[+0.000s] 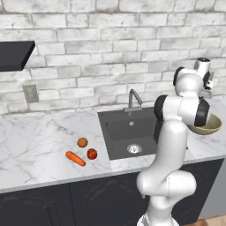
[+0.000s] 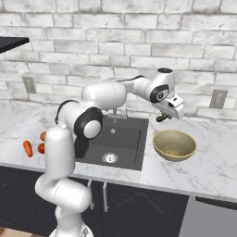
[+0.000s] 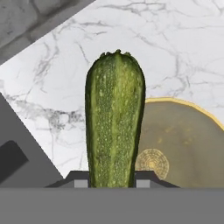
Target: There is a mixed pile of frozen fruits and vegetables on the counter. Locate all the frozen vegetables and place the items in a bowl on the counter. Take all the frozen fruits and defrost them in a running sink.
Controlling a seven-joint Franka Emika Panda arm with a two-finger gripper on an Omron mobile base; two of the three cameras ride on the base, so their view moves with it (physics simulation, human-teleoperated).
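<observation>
White marble counter (image 2: 217, 152), grey veins, right of matte black sink (image 2: 125, 139). Gripper (image 2: 167, 112) clamped on slim dark green cucumber stick (image 3: 114, 122), hanging over back-left rim of wide tan bowl (image 2: 174, 145). Best to centre over bowl, lower, then release. Carrot (image 1: 75, 158) waits left of sink.

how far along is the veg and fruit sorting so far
Nothing is sorted yet: the bowl looks empty and so does the sink. In hand: the gripper holds the cucumber above the bowl's rim. Left: the carrot for the bowl, then the orange ball and red ball for the sink.
</observation>
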